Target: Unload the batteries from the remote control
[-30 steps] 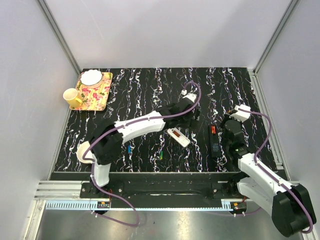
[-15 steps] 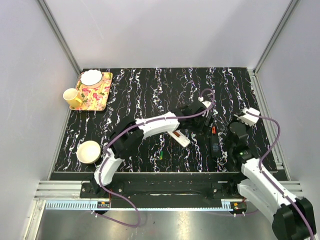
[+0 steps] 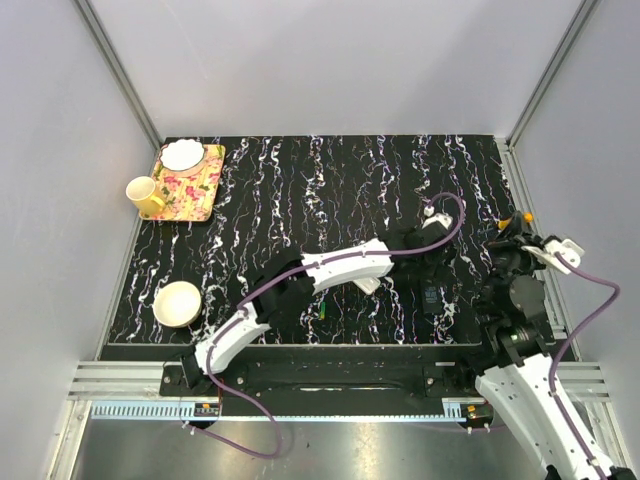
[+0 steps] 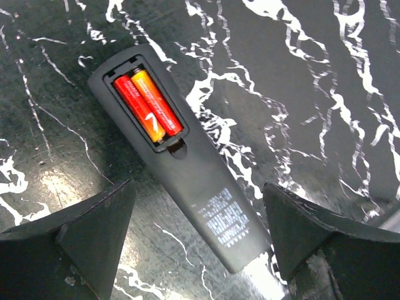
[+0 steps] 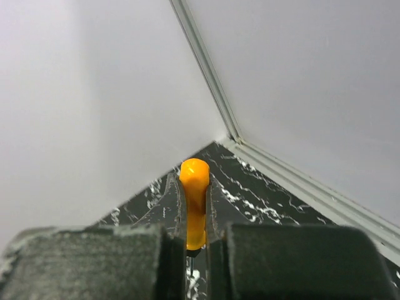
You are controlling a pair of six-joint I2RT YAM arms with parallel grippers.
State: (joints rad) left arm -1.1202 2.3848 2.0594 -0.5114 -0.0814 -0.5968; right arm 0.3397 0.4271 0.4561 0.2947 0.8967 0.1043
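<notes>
Below, black marbled tabletop (image 3: 300, 172) — pale walls (image 3: 330, 60)

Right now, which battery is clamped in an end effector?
None; it's an orange screwdriver pinched in the right end effector. The two red-orange batteries sit in the black remote's open compartment; a green one lies loose on the table.

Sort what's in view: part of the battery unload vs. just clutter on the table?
Job: black remote, bay open; two batteries in its bay; orange screwdriver, clamped in right gripper; green battery, loose on table; left gripper, open above remote.

Clutter: floral tray; white dish on it; yellow mug beside it; cream bowl.
</notes>
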